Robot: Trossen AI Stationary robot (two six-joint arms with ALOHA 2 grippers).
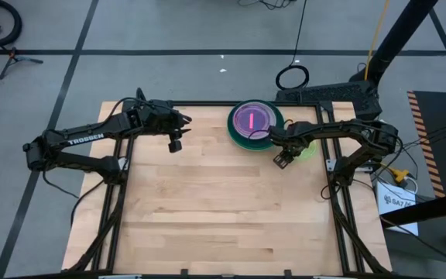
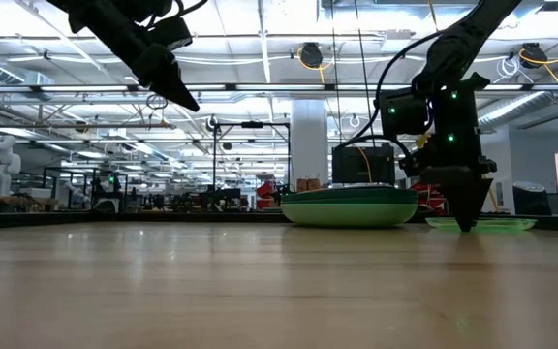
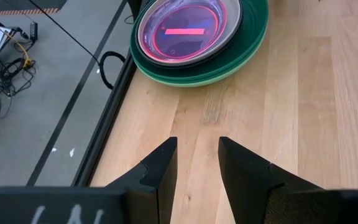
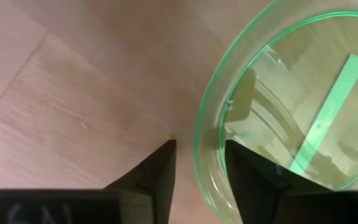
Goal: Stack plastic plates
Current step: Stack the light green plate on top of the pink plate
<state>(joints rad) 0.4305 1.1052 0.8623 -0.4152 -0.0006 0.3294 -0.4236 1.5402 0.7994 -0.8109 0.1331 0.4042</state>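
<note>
**Right gripper straddling the rim of a clear green plate**

Right gripper (image 1: pixel 283 160) sits low at the table (image 1: pixel 207 217), its fingers parted with the rim of the green plate (image 4: pixel 278 93) running between them: on my right wrist feed one finger (image 4: pixel 160 168) is outside the rim on bare wood, the other (image 4: pixel 253 171) is inside over the plate's floor. The fingers are apart and I see no squeeze on the rim. From above, that plate (image 1: pixel 307 149) lies at about two o'clock of the table's centre, mostly hidden under the right arm. The level camera shows it (image 2: pixel 497 224) flat on the wood with the gripper's tip (image 2: pixel 467 211) down at its edge.

Just beside it, toward twelve o'clock of the table, stands the stack (image 1: pixel 254 124): a dark green plate at the bottom, a dark one on it, a pink plate (image 1: pixel 252 120) on top. My left wrist feed shows the same stack (image 3: pixel 197 37) near the table's far edge, the pink plate (image 3: pixel 185 31) nested in the middle.

Left gripper (image 1: pixel 176 143) hangs high above the table at about eleven o'clock, well apart from the stack. Its fingers (image 3: pixel 160 174) stand a little apart, with only wood showing between them.
</note>
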